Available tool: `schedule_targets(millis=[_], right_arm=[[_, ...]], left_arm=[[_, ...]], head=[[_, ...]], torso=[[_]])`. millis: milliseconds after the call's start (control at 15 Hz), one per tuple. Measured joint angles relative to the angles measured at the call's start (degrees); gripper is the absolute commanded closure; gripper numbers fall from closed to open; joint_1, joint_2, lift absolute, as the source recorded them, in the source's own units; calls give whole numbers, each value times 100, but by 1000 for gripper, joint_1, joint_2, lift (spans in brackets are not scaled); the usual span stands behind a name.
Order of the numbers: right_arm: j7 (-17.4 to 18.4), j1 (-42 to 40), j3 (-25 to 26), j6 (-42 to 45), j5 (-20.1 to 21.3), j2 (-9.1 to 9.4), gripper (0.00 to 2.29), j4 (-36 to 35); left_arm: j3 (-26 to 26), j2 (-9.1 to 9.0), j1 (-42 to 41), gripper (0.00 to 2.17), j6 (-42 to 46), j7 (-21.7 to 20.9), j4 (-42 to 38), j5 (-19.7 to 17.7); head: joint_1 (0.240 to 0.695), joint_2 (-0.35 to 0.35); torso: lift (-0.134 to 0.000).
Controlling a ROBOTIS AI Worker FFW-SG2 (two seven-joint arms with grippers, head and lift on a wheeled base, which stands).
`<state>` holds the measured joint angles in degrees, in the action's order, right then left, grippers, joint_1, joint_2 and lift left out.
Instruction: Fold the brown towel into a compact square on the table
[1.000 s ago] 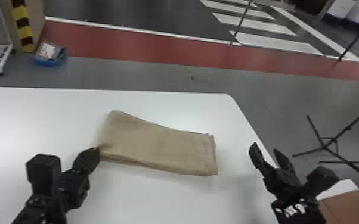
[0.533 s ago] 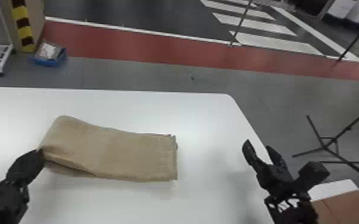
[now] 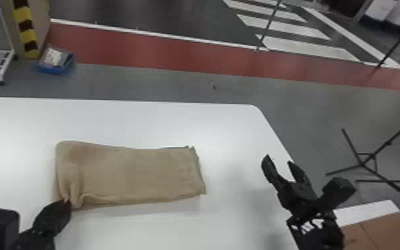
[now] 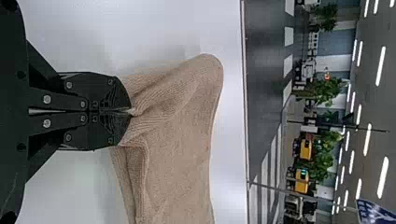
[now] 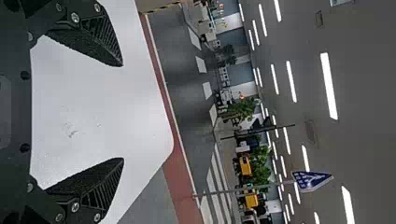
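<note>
1. The left gripper (image 3: pixel 66 203) pinched one brown towel (image 3: pixel 136 174) at its near left corner.
2. The towel lay folded oblong on one white table (image 3: pixel 222 133) (shiny, too), left of the spread right gripper (image 3: pixel 278 160).
3. Beyond lay grey floor (image 3: pixel 176 79), one blue bin (image 3: pixel 54 70) far left, one black stand (image 3: pixel 362 164) right.

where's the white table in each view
Head view: the table spans the lower left and middle, under the towel.
Left wrist view: behind the towel and the left gripper, which pinches it.
Right wrist view: between and beyond the fingers of the right gripper.
Shared landmark: white floor stripes.
</note>
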<state>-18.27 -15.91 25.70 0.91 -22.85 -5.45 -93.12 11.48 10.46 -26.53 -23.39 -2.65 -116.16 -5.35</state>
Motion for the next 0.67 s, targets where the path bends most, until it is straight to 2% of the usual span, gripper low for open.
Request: schedule_targets(millis=[467, 667], right_arm=[[0, 52, -9, 4, 10, -9, 184, 56], [0, 102, -80, 30, 29, -7, 184, 125]], left_arm=[[-156, 86, -285, 1534, -467, 44, -666, 130], [-222, 87, -388, 1457, -493, 78, -853, 175]], head=[[695, -350], [695, -350]], torso=[[-123], [-123]])
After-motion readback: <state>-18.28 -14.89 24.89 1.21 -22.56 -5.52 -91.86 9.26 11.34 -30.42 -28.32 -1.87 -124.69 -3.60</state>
